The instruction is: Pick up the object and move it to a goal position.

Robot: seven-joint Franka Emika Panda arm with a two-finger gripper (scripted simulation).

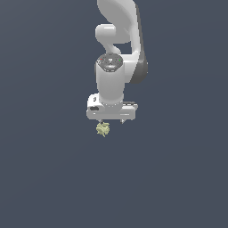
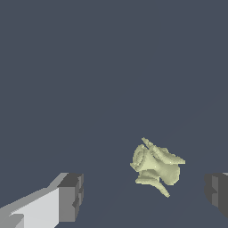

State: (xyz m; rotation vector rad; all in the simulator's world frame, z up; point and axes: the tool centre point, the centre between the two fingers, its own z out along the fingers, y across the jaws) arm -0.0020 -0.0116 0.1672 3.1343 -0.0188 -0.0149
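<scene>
Item: clump. Small, pale yellow-green, lumpy and jagged, with curled ridges and a few pointed spurs showing in the wrist view. Much smaller than the white hand above it. It sits on the plain dark blue-grey worktop, just under the pincer's edge toward the exterior view's left.

Item: arm. White, with a dark joint band, reaching down from the top of the exterior view. The wrist points straight down at the worktop. A round dark cap with small coloured marks sits on the wrist housing.

Item: pincer. White cross-body with two short dark fingers set wide apart; released, holding nothing. In the wrist view the clump lies in the gap between the fingers, touching neither, and nearer to the finger that is cut off at the frame edge. In the exterior view only the finger stubs show below the cross-body, and the clump lies just beneath the stub on that view's left. Whether the fingertips have reached the clump's level cannot be told.

Item: worktop. Uniform, unmarked surface filling both views.
</scene>
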